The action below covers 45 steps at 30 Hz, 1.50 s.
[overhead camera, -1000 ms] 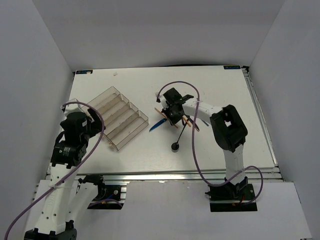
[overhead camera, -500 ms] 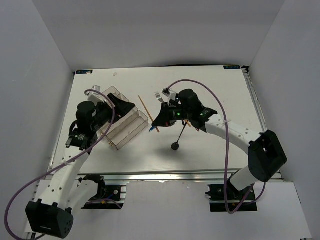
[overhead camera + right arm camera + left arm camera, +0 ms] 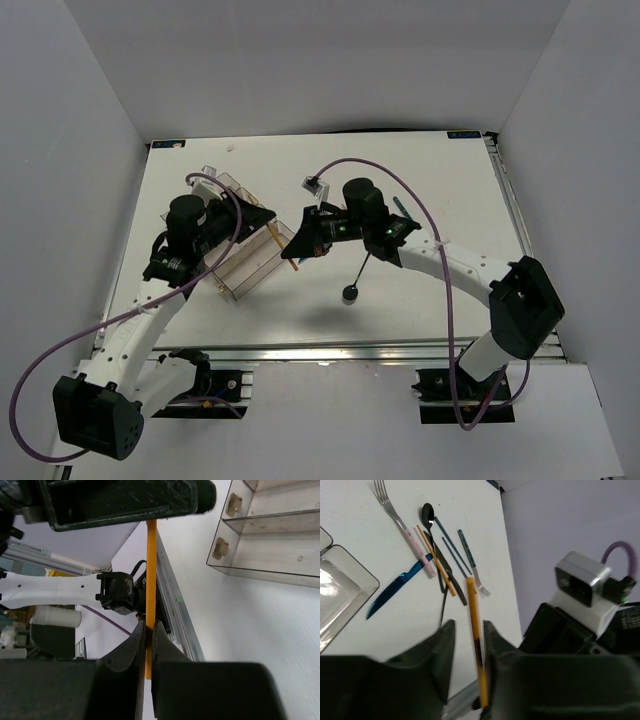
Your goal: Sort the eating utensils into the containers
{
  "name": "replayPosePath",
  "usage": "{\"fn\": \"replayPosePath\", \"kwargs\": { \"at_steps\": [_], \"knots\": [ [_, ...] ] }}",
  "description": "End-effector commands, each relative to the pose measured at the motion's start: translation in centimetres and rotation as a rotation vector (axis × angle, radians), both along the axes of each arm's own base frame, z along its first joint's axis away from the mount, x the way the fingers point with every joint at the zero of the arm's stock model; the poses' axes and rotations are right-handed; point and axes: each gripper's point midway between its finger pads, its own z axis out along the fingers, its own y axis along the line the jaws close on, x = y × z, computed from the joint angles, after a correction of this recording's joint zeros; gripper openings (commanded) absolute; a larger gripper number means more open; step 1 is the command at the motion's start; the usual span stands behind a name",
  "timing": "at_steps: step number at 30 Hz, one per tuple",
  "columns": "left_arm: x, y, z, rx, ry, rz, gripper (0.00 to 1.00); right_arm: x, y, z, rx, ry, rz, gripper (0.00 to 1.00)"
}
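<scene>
An orange chopstick [image 3: 284, 246] hangs in the air over the table, right of the clear compartment tray [image 3: 237, 270]. My right gripper [image 3: 147, 626] is shut on one end of this orange chopstick [image 3: 150, 580]. My left gripper [image 3: 468, 630] straddles the other end. The chopstick [image 3: 473, 625] rests against one finger with a gap to the other. On the table beyond lie a pink-handled fork [image 3: 395, 515], a blue knife [image 3: 395, 587], a black spoon [image 3: 427, 514], a second orange stick [image 3: 436, 562] and a dark-handled fork [image 3: 470, 560].
The tray [image 3: 260, 565] shows empty compartments in the right wrist view. A black spoon [image 3: 355, 275] lies under the right arm, which hides most of the utensil pile from above. The aluminium rail of the table's near edge [image 3: 175, 610] runs well away from the grippers.
Both arms swung inward and met above the table. The right one carried the orange chopstick left, and the left jaws narrowed from wide open around its free end.
</scene>
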Motion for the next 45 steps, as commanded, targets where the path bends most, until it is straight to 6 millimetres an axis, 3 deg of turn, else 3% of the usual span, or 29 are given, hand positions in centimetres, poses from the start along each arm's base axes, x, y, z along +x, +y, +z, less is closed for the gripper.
{"fn": "replayPosePath", "kwargs": {
  "at_steps": [1,2,5,6,7,8,9,10,11,12,13,15,17,18,20,23,26,30,34,38,40,45],
  "knots": [
    [0.2,0.0,2.0,0.016,-0.045,-0.002,0.32,-0.3,1.1,2.4,0.069,-0.048,0.049,0.0],
    [0.3,0.0,1.8,0.024,-0.038,-0.003,0.19,-0.3,1.2,2.5,0.07,-0.05,0.053,0.0],
    [0.5,0.2,2.0,0.059,-0.046,-0.004,0.0,-0.1,1.1,2.3,0.064,-0.058,0.044,0.03],
    [0.7,0.4,1.7,0.116,-0.065,-0.014,0.0,0.1,0.9,2.4,0.06,-0.065,0.026,0.22],
    [1.0,1.3,2.2,0.181,-0.069,0.014,0.0,0.5,0.5,2.3,0.055,-0.067,0.007,0.82],
    [1.6,2.5,2.3,0.271,-0.081,0.05,0.0,0.8,-0.1,1.8,0.03,-0.065,-0.01,0.89],
    [2.5,4.2,1.3,0.43,-0.086,0.078,0.0,1.1,-1.0,2.3,0.025,-0.077,-0.038,0.89],
    [3.1,8.0,-0.2,0.591,-0.005,0.227,0.0,2.6,-2.3,1.1,-0.012,-0.076,-0.111,0.89],
    [3.9,9.9,1.3,0.676,-0.016,0.3,0.0,3.3,-3.4,0.6,-0.042,-0.097,-0.157,0.89],
    [4.6,11.4,0.0,0.8,0.026,0.32,0.0,4.3,-5.2,0.2,-0.092,-0.104,-0.244,0.89],
    [4.8,12.6,-0.5,0.877,0.056,0.341,0.0,5.4,-7.1,-1.2,-0.143,-0.091,-0.309,0.89],
    [5.9,13.8,-0.8,1.016,0.049,0.33,0.0,6.6,-10.5,-1.9,-0.21,-0.104,-0.414,0.89],
    [7.3,13.0,-1.7,1.061,0.036,0.295,0.0,6.7,-12.7,-3.1,-0.246,-0.097,-0.456,0.89],
    [7.9,12.1,-2.0,1.075,0.012,0.247,0.0,6.5,-13.7,-2.4,-0.238,-0.125,-0.471,0.89],
    [9.0,9.0,-2.9,1.055,-0.06,0.106,0.0,6.3,-15.2,-3.0,-0.263,-0.124,-0.498,0.89],
    [9.0,4.7,-4.2,1.059,-0.161,-0.117,0.0,5.5,-16.6,-2.9,-0.3,-0.153,-0.511,0.89],
    [8.2,2.9,-5.1,1.071,-0.223,-0.249,0.0,4.5,-17.4,-2.8,-0.315,-0.171,-0.506,0.89],
    [7.5,2.1,-7.4,1.098,-0.242,-0.323,0.0,3.6,-18.0,-2.6,-0.314,-0.194,-0.507,0.89],
    [5.5,0.2,-10.2,1.107,-0.254,-0.486,0.0,3.3,-18.3,-2.5,-0.313,-0.206,-0.508,0.89],
    [5.0,0.6,-12.6,1.148,-0.214,-0.508,0.0,3.1,-18.3,-2.2,-0.299,-0.214,-0.507,0.9],
    [5.0,0.6,-13.2,1.146,-0.193,-0.509,0.11,3.0,-18.4,-2.2,-0.297,-0.215,-0.508,0.89],
    [4.5,1.2,-15.9,1.169,-0.117,-0.537,0.11,2.9,-18.6,-2.4,-0.295,-0.218,-0.517,0.89]
  ]
}}
